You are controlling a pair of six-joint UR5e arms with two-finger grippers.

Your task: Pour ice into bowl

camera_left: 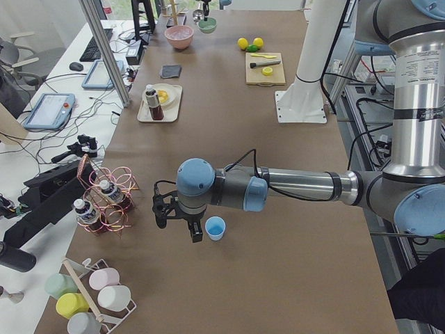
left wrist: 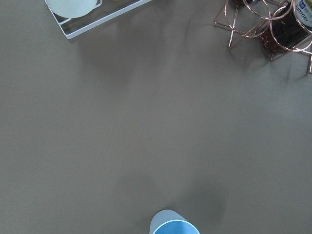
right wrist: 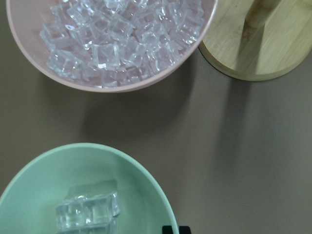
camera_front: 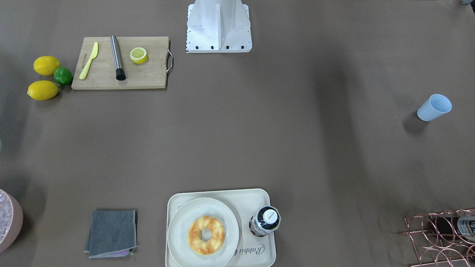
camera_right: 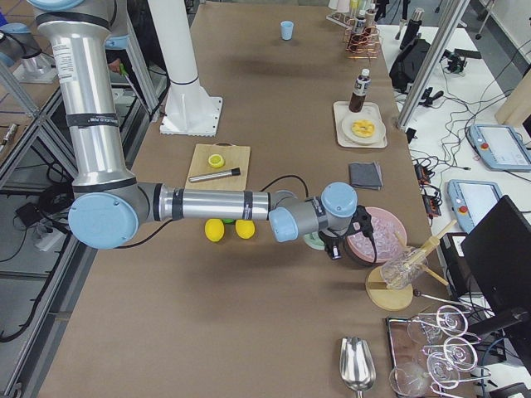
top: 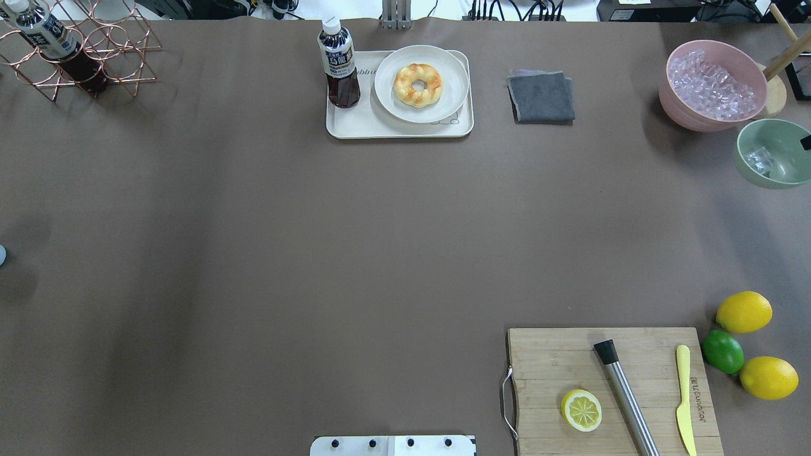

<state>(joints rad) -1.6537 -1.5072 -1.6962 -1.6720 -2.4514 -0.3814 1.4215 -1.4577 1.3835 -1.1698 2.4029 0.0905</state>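
Note:
The mint-green bowl point(top: 776, 152) is held up in the air at the far right, beside the pink tub point(top: 716, 85). A few clear ice cubes point(right wrist: 87, 212) lie in the bowl point(right wrist: 53, 180); they also show in the overhead view point(top: 759, 159). My right gripper point(right wrist: 176, 229) grips the bowl's rim. Its two dark fingertips show close together at the frame's bottom edge, holding the rim. In the exterior right view it point(camera_right: 333, 247) sits above the bowl point(camera_right: 314, 242). My left gripper point(camera_left: 179, 221) hovers low beside a light blue cup point(camera_left: 215, 227); it is open.
The pink tub point(right wrist: 112, 44) is full of ice, with a round wooden stand point(right wrist: 263, 44) next to it. A grey cloth point(top: 542, 95), a tray point(top: 355, 123) with donut plate and bottle, a copper rack point(top: 76, 50), and a cutting board point(top: 608, 386) with lemons stand around.

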